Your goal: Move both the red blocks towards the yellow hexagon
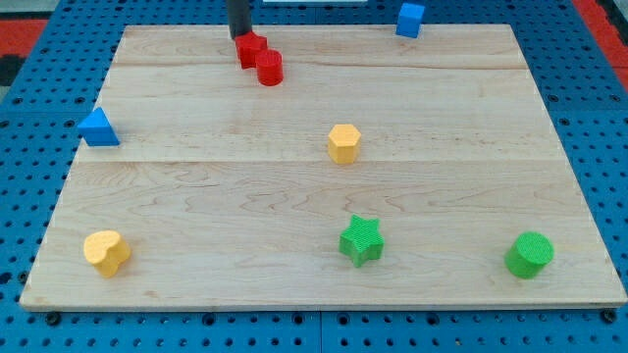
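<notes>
Camera view shows you a pale wooden board surface [196, 196] on a blue pegboard, with your dark rod coming down at the upper middle-left of the frame. Your tip [240, 36] sits just behind the angular red plastic block [250, 50], touching or very nearly touching its top edge. That block in turn presses against the red plastic cylinder [270, 69], which lies just below and to the right of it. You have no pincer on this rig, so nothing is clenched or released; the rod only shoves.

The placement makes sense: the tip, the two red pieces and the yellow plastic hexagon [343, 143] fall roughly on one diagonal running toward the lower right, so a single push from behind can likely carry both reds as a chain. The hexagon stands near the frame's centre, well apart from the reds, so most of the travel remains.

Watch the cylinder: its rounded side may let it slip off the line, in my judgement.

Away from that path sit a blue triangular block [98, 127] at the left edge, a blue cube [410, 19] at the top right, a yellow heart-like block [106, 252] at lower left, a green star [361, 240] and a green cylinder [530, 254] along the bottom.
</notes>
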Motion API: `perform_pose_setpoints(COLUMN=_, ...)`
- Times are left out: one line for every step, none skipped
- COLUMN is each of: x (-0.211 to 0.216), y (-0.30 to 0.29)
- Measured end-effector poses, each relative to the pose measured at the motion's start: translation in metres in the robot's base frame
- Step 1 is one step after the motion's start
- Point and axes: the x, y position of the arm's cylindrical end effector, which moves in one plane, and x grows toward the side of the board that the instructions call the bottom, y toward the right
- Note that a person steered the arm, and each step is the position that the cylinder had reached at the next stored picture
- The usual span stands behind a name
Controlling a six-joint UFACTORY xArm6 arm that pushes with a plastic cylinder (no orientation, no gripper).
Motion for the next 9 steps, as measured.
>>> perform_pose_setpoints(x=-0.001, y=-0.008)
perform_pose_setpoints(x=-0.001, y=-0.008)
perform_pose_setpoints(x=-0.001, y=-0.008)
perform_pose_setpoints(x=-0.006, y=-0.031)
perform_pose_setpoints(x=-0.006, y=-0.027)
perform_pose_setpoints(x=-0.008, y=0.012)
perform_pose_setpoints(x=0.013, y=0.024)
perform_pose_setpoints(x=0.034, y=0.016)
perform_pose_setpoints(x=0.035, y=0.012)
